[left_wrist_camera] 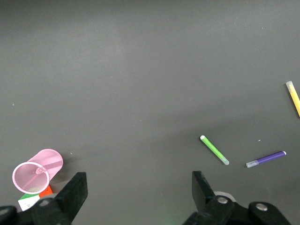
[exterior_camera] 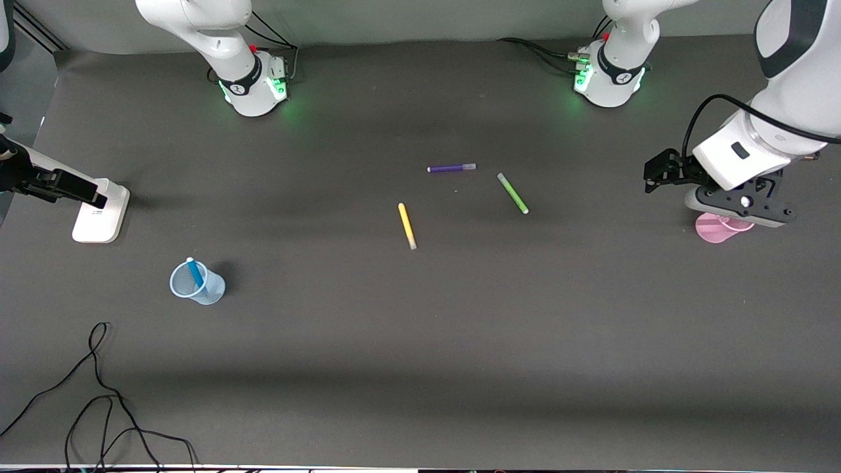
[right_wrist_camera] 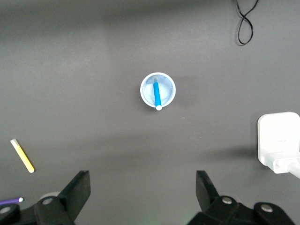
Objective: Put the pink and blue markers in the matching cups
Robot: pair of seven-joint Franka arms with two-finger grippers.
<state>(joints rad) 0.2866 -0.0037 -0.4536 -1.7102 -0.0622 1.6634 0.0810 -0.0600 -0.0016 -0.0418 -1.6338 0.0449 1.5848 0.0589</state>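
Note:
The pale blue cup (exterior_camera: pixel 197 282) stands toward the right arm's end of the table with the blue marker (exterior_camera: pixel 195 272) upright in it. It also shows in the right wrist view (right_wrist_camera: pixel 158 91), seen from above. My right gripper (right_wrist_camera: pixel 143 187) is open and empty, high over the table beside that cup, and is in the front view. The pale pink cup (exterior_camera: pixel 716 230) stands at the left arm's end; the pink marker's tip (left_wrist_camera: pixel 39 171) shows inside the cup (left_wrist_camera: pixel 40 168). My left gripper (exterior_camera: pixel 736 207) hangs high above that cup, open and empty (left_wrist_camera: pixel 139 190).
A purple marker (exterior_camera: pixel 451 168), a green marker (exterior_camera: pixel 512 193) and a yellow marker (exterior_camera: pixel 407 225) lie mid-table. A white stand (exterior_camera: pixel 98 211) sits at the right arm's end. A black cable (exterior_camera: pixel 98 394) loops near the front edge.

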